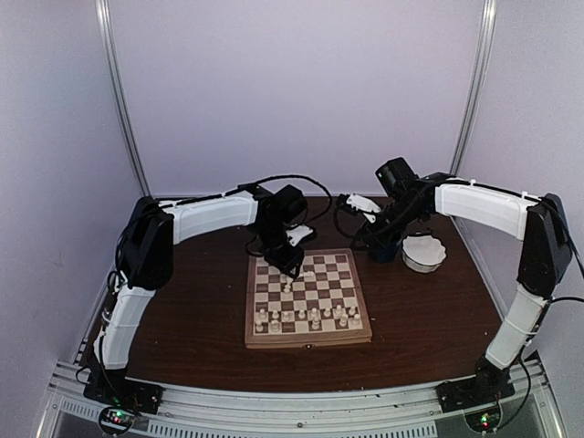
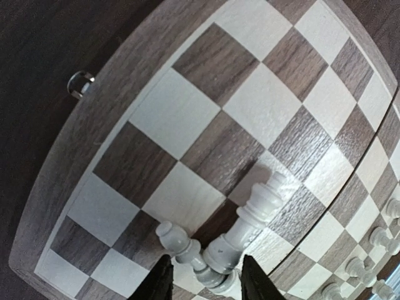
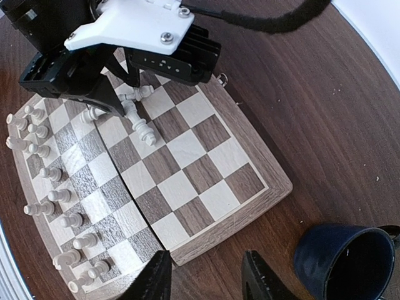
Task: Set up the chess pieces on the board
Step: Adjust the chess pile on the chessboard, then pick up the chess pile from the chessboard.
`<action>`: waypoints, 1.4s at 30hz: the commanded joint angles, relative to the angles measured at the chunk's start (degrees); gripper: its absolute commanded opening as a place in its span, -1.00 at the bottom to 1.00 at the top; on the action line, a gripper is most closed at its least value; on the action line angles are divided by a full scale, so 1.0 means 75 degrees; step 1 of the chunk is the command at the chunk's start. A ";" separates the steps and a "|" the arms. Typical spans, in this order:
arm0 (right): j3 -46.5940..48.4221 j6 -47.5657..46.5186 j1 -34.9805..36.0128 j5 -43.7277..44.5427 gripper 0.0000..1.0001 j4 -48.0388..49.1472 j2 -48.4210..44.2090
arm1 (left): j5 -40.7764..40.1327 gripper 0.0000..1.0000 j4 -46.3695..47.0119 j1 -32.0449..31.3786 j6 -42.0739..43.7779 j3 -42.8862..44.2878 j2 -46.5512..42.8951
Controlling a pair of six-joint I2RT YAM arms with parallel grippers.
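The board (image 1: 307, 339) lies in the middle of the table. Several cream chess pieces (image 1: 310, 318) stand in two rows on its near side; the right wrist view has them along the board's left edge (image 3: 47, 169). My left gripper (image 2: 206, 282) is low over the far left part of the board (image 2: 187, 106), partly open. Its fingers straddle the bases of toppled pieces: a tall crowned one (image 2: 256, 209) and a smaller round-headed one (image 2: 178, 240), with a slim gap on the left side. My right gripper (image 3: 203, 278) hangs open and empty over bare table beside the board's (image 3: 206, 156) far right corner.
A dark blue cup (image 3: 344, 259) stands just right of my right gripper. A white scalloped bowl (image 1: 424, 253) sits further right. A small metal clasp (image 2: 80, 84) sticks out of the board's far rim. Another toppled piece (image 3: 144, 129) lies just clear of the left gripper.
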 commanded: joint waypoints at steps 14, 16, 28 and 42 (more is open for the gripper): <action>0.0029 0.0249 0.0004 -0.0306 -0.15 0.0154 0.0169 | -0.0135 -0.14 -0.0195 -0.0147 -0.1891 -0.1041 -0.0823; 0.0064 0.0250 0.0004 -0.0347 -0.15 0.0127 0.0199 | -0.0154 -0.20 -0.0178 -0.0162 -0.2012 -0.1123 -0.0812; 0.0070 0.0937 0.0016 -0.1280 -0.15 0.0327 0.0784 | 0.0149 -0.91 0.0270 -0.0167 -0.2262 -0.1414 -0.0822; 0.0337 0.2623 0.0016 -0.3751 0.08 0.0620 0.2168 | 0.1776 -1.00 0.3440 0.0169 -0.3988 -0.3674 -0.1974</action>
